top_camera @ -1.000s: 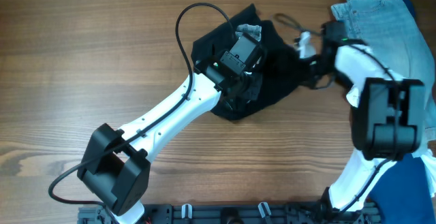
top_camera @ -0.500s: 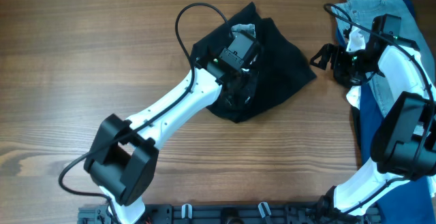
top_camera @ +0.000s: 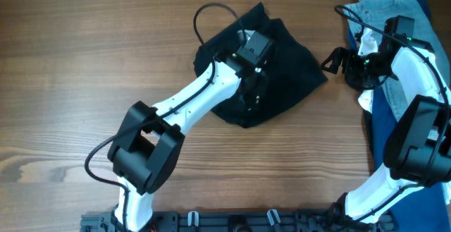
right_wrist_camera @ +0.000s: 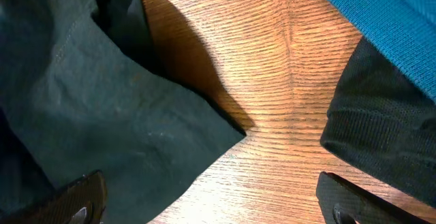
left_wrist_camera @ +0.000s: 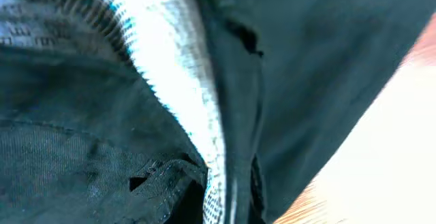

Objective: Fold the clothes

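Observation:
The clothes [top_camera: 290, 75], a black garment, lie rumpled on the wooden table at centre back, with a corner pointing right. My left gripper [top_camera: 255, 49] holds up the garment's upper middle and is shut on its fabric. In the left wrist view black cloth [left_wrist_camera: 320, 60] fills the frame, a white label [left_wrist_camera: 177, 74] runs down it, and the fingers are hidden. My right gripper [top_camera: 337, 61] hovers open just right of the garment's corner, holding nothing. In the right wrist view that corner [right_wrist_camera: 102, 115] lies near the middle of the wide gap of the gripper [right_wrist_camera: 211, 207].
Light blue jeans [top_camera: 394, 13] lie at the back right, under the right arm. Dark blue fabric [top_camera: 423, 190] runs along the right edge; in the right wrist view it shows as blue cloth [right_wrist_camera: 381, 13]. Bare table [top_camera: 70, 84] stretches to the left and front.
My right gripper has pulled back to the right. The garment's corner now lies flat. The left arm shifted slightly right, still holding the cloth.

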You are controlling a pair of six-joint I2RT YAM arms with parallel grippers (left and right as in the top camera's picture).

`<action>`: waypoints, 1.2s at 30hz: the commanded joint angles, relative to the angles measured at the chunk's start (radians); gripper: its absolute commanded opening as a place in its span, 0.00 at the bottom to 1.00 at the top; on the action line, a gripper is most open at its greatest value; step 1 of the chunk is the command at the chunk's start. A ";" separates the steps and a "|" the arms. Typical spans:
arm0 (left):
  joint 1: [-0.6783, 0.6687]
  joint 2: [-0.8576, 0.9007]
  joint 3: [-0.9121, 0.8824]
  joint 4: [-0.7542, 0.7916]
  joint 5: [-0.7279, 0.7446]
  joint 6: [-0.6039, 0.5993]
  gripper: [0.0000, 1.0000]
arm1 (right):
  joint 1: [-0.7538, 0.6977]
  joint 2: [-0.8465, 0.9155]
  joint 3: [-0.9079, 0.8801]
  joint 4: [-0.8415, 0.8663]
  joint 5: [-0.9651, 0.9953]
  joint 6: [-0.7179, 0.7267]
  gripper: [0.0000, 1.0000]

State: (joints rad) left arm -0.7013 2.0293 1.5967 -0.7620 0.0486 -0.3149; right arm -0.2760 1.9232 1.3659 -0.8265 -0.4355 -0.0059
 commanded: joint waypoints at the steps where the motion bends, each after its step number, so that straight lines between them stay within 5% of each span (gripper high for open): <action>1: -0.007 0.005 0.126 -0.050 -0.017 0.024 0.04 | 0.004 -0.025 0.022 0.001 0.017 -0.012 1.00; 7: -0.054 0.005 0.162 -0.086 -0.076 0.050 0.04 | 0.005 -0.025 0.022 0.010 0.016 -0.012 1.00; 14: -0.153 0.005 0.288 -0.120 -0.444 0.175 0.04 | 0.005 -0.025 0.022 0.010 -0.008 -0.013 1.00; 20: -0.126 0.005 0.438 -0.138 -0.447 0.177 0.04 | 0.005 -0.025 0.022 0.010 -0.033 -0.013 1.00; 36: -0.048 0.035 0.443 -0.069 -0.443 0.259 0.04 | 0.005 -0.025 0.022 0.002 -0.037 -0.013 1.00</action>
State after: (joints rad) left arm -0.7506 2.0350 2.0151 -0.8394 -0.3698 -0.1265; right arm -0.2760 1.9232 1.3659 -0.8230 -0.4484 -0.0059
